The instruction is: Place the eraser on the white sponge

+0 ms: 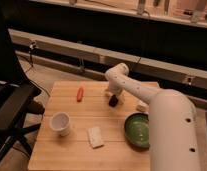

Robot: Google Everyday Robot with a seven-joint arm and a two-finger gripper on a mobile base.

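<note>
The white sponge lies flat on the wooden table, near the front middle. My white arm reaches from the right over the table's far side. My gripper hangs down at the far middle of the table, a dark shape just above the wood. The eraser cannot be told apart from the dark gripper. The gripper is well behind the sponge and a little to its right.
A white cup stands at the left front. A green bowl sits at the right front. A red-orange object lies at the far left. A small pale object lies beside my arm. A black chair stands left of the table.
</note>
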